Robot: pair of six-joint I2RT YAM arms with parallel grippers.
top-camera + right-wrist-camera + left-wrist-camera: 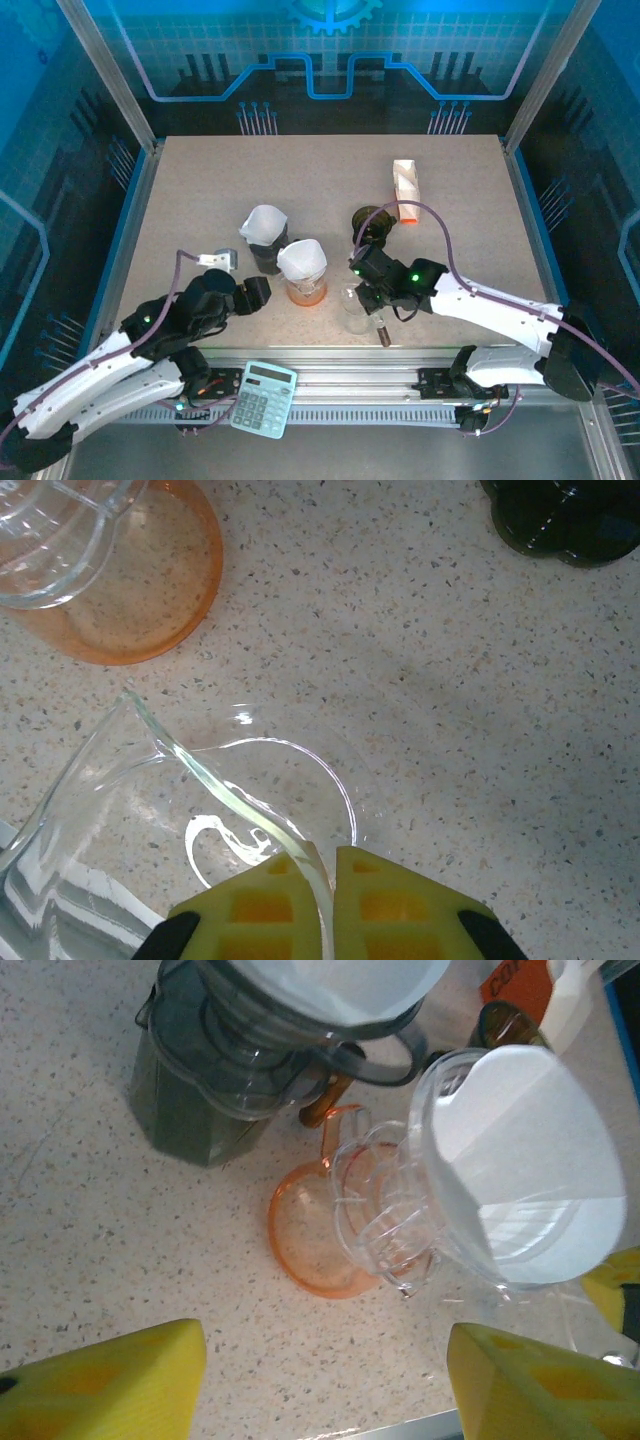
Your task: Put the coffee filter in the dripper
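A white coffee filter [302,258] [530,1150] sits inside a clear dripper [400,1210] that rests on an orange saucer [305,1235] [308,293]. A second white filter [264,224] sits in a dark dripper [268,256] [220,1070] just behind. My left gripper [256,292] [325,1360] is open just left of the orange saucer, nothing between its yellow fingers [110,1380]. My right gripper [364,292] [328,865] is shut on the rim of a clear glass carafe [355,312] [200,810] to the right of the saucer.
A dark round piece [372,224] [565,520] lies behind the right gripper, with an orange and white box [406,190] further back. A teal calculator [264,398] lies on the rail at the near edge. Open tabletop [200,190] stretches across the back left.
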